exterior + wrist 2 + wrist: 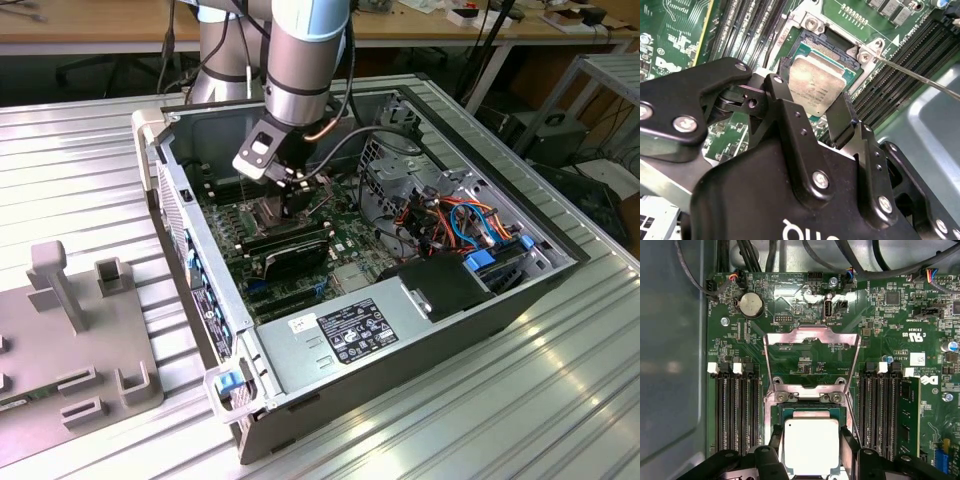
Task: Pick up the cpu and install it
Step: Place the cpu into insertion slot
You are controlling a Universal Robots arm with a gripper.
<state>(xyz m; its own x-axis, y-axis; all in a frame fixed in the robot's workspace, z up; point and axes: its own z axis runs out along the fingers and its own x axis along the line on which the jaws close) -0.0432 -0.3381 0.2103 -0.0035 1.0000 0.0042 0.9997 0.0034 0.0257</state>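
Note:
The cpu [810,442], a small square chip with a dull grey metal top, is held just above the open socket [777,415] on the green motherboard. My gripper [811,452] reaches down into the computer case [200,300], a black finger against each of two opposite cpu edges. In the second wrist view, one of the fingers [842,117] overlaps the edge of the cpu [815,82] and my gripper [810,92] straddles it. In the exterior view, my gripper [295,205] hangs low over the board's middle.
The socket's hinged metal load plate [812,337] stands swung open beyond the cpu. A thin lever rod [910,75] sticks out beside the socket. Black memory slots flank it, with a memory stick [907,415] in one. The power supply [350,330] and a cable bundle [450,215] crowd the case's near side.

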